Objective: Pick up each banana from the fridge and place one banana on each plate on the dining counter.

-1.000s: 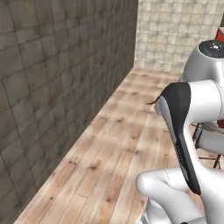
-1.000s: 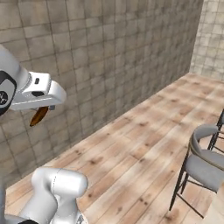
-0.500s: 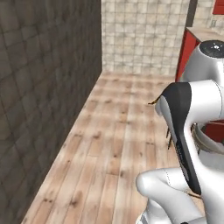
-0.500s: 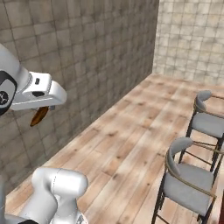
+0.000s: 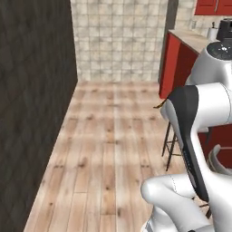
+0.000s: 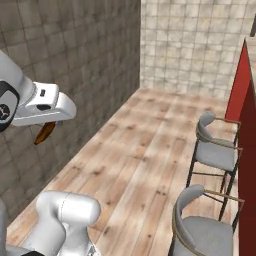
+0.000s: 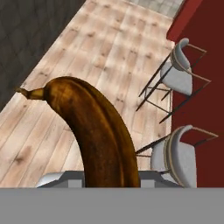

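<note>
A dark brown overripe banana (image 7: 103,140) rises through the middle of the hand view, its stem tip pointing up and left, and the finger tips show on either side of it. My gripper (image 6: 49,123) is shut on this banana (image 6: 44,133), which hangs below the white hand, high above the wooden floor. The banana's tip (image 5: 158,106) pokes out from behind the forearm. The dining counter (image 5: 174,60) with its red front panel and beige top stands at the right. Its red panel (image 6: 241,116) also shows close by. The yellow banana, the fridge and the plates are out of view.
Grey stools (image 6: 214,149) (image 6: 199,233) with thin dark legs stand along the counter's front; two stools (image 7: 178,73) (image 7: 179,158) lie below the hand. A dark tiled wall (image 5: 31,104) runs along the left, a pale tiled wall (image 5: 118,41) at the back. Open wooden floor (image 5: 108,145) lies between.
The whole picture has swung: the base has turned, so the dark wall slid left and the red counter and stools came into view. The banana stays held in the gripper.
</note>
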Available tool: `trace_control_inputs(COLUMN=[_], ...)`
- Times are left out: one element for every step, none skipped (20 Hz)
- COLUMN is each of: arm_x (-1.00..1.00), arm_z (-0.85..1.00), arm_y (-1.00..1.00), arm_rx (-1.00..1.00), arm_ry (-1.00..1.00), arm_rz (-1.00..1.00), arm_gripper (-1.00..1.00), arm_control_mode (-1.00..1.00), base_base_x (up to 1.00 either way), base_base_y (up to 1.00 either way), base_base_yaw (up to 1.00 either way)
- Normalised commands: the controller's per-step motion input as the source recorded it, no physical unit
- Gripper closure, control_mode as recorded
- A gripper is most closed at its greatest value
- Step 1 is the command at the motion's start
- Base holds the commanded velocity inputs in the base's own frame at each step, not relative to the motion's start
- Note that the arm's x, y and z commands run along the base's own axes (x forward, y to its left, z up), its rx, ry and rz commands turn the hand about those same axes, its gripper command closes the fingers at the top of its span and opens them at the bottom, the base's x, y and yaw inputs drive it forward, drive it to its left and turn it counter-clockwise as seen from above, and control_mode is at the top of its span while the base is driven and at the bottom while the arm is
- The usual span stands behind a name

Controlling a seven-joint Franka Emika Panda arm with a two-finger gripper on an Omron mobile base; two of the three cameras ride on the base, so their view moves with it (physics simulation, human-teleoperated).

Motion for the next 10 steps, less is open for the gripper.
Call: trace_control_inputs(arm_x=[0.00,0.00,0.00,0.00,0.00,0.00,0.00,0.00,0.00,0.00], arm_z=[0.00,0.00,0.00,0.00,0.00,0.00,0.00,0.00,0.00,0.00], arm_y=[0.00,0.00,0.00,0.00,0.00,0.00,0.00,0.00,0.00,0.00], arm_rx=[0.00,0.00,0.00,0.00,0.00,0.00,0.00,0.00,0.00,0.00], arm_ry=[0.00,0.00,0.00,0.00,0.00,0.00,0.00,0.00,0.00,0.00], arm_rz=[0.00,0.00,0.00,0.00,0.00,0.00,0.00,0.00,0.00,0.00], arm_gripper=[1.00,1.00,1.00,1.00,1.00,1.00,1.00,1.00,1.00,1.00], arm_control_mode=[1.00,1.00,1.00,1.00,1.00,1.00,1.00,1.00,1.00,1.00], base_base_x=[1.00,1.00,1.00,1.00,1.00,1.00,1.00,1.00,1.00,1.00], base_base_y=[0.22,0.26,0.29,0.31,0.33,0.36,0.40,0.43,0.44,0.46], base_base_yaw=[-0.39,-0.41,-0.43,-0.44,-0.44,-0.45,-0.45,-0.46,-0.46,-0.46])
